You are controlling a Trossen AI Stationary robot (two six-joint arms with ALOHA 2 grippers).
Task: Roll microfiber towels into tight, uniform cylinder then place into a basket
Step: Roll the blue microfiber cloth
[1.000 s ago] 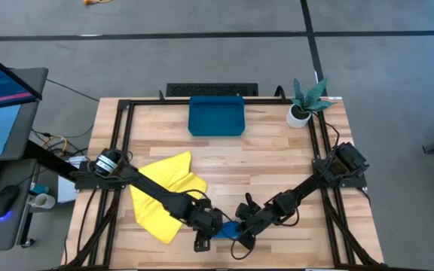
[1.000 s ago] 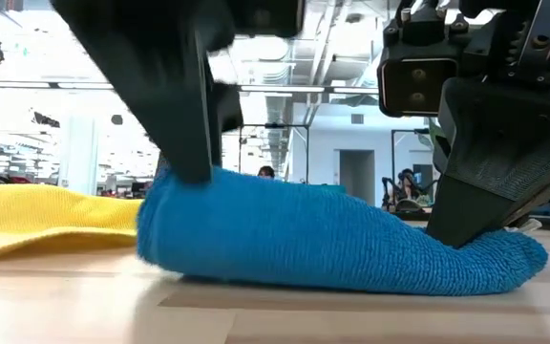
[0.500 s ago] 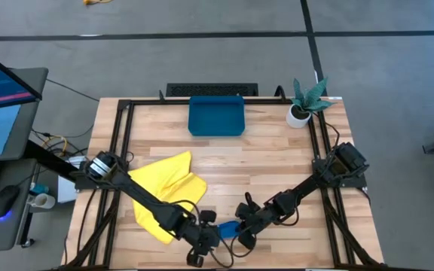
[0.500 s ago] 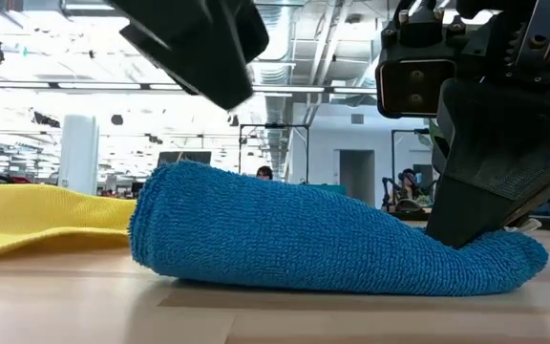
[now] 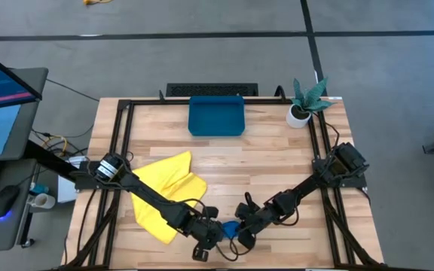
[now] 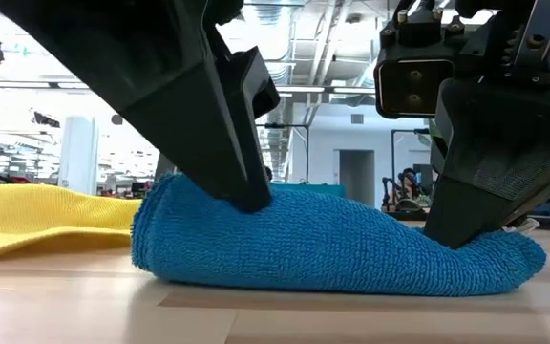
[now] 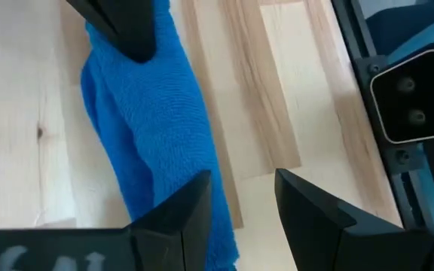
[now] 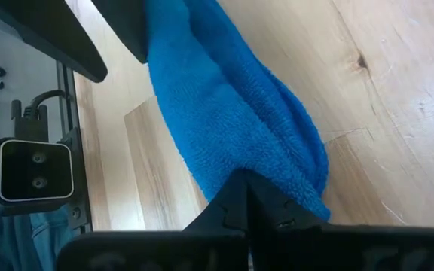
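Low view shows the rolled blue towel (image 6: pixel 332 244) lying near the table's front edge: right gripper (image 6: pixel 466 229) pinched shut on one end, left gripper (image 7: pixel 239 199) fingers apart, pressing the other end

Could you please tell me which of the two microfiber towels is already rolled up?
The blue towel, a rolled cylinder at the table's near edge between both claws. The yellow towel lies loose and crumpled, unrolled, under the left arm.

The wooden table (image 5: pixel 277 162) carries 2 towels, blue (image 6: pixel 332 244) and yellow (image 5: pixel 164 184), a teal tray (image 5: pixel 217 117) and a potted plant (image 5: pixel 304 105).
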